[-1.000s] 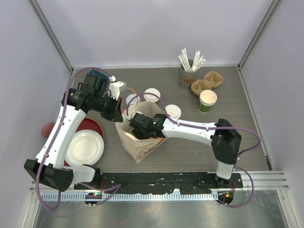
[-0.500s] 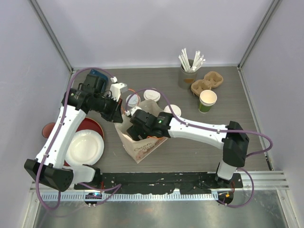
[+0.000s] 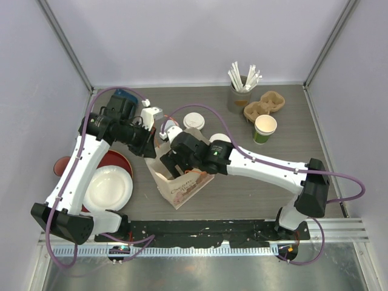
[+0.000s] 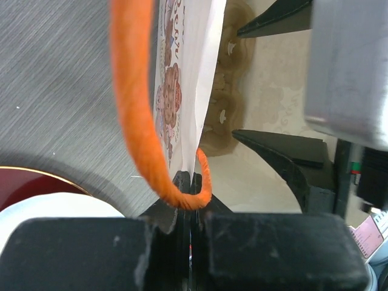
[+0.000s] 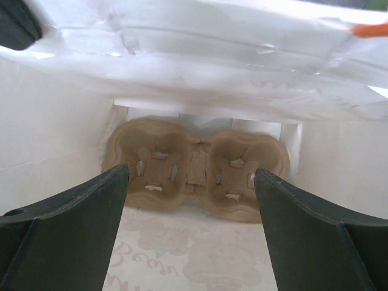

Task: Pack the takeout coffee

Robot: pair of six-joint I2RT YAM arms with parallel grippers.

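Pinching paper bag's rim tight in left gripper (image 4: 190, 182), left of centre in top view. Holding right gripper (image 5: 191, 176) spread wide inside paper bag (image 3: 182, 191). Seeing cup carrier (image 5: 151, 160) at bag bottom, coffee cup (image 3: 265, 128) upper right, well apart.

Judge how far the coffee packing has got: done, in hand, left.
Done: a cup carrier lies at the bottom of the paper bag. In hand: the left end effector pinches the paper bag's rim; the right end effector is open inside the bag, empty. Left: the green cup stands outside the bag.
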